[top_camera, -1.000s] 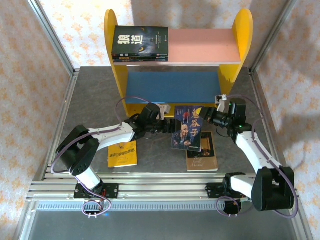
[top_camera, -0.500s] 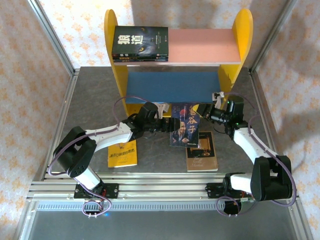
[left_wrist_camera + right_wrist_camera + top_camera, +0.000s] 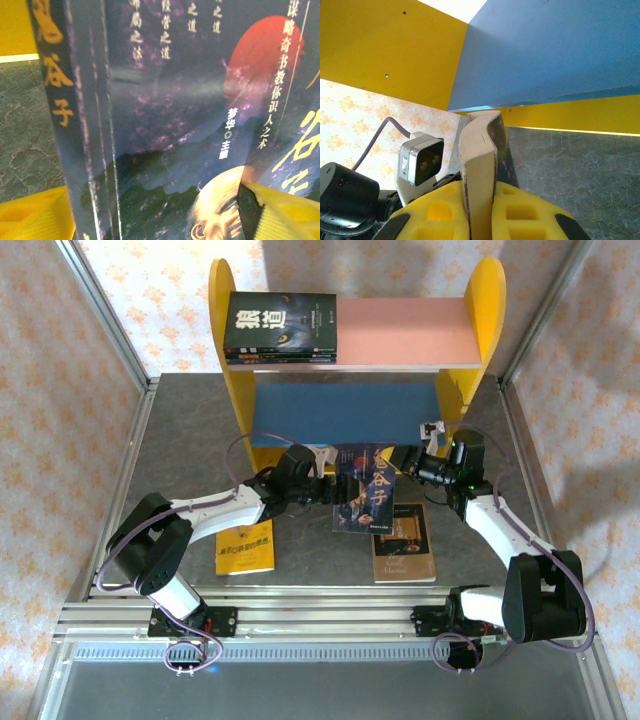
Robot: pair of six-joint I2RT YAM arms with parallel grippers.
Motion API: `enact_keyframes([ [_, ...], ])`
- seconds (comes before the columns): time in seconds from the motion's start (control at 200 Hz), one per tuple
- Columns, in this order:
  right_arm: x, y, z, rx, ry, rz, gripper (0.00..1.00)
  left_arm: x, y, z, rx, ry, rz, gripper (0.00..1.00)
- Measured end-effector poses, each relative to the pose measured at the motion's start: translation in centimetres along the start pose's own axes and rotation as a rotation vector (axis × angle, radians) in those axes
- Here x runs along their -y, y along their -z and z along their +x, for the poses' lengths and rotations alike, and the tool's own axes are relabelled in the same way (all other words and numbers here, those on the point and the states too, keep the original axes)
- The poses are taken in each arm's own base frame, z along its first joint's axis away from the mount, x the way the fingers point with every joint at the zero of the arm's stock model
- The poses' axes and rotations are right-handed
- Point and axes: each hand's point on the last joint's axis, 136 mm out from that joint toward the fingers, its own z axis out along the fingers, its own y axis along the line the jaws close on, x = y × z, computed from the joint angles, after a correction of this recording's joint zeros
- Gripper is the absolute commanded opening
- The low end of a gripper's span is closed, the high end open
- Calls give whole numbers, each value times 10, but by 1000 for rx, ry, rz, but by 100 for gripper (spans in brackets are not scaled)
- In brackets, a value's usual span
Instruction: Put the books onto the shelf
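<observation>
We see yellow book (image 3: 245,546) flat on worktop (image 3: 180,440), not shelved yet. Stack (image 3: 280,328) lies on shelf (image 3: 410,330), top board, left end. Left jaws wide apart by dark blue book (image 3: 365,490), held up before shelf. Right jaws pinch it tight. Brown book (image 3: 403,543) waits too. Stack count hard to tell.

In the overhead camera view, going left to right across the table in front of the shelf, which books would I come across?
First the yellow book lying flat, then the dark blue book held up off the table, then the brown book lying flat.
</observation>
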Motion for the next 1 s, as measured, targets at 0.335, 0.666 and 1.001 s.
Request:
enact_keyframes([
  [0.335,-8,-11,5,-21,-1,-31,6,5,16,-12,31,2,53,80],
  [0.666,-11,-23,5,-33,-25,-64,6,-4,15,-1,16,21,49,75],
  [1.001,-13,-26,-4,-18,-10,-59,15,-1,30,-4,58,34,76,31],
])
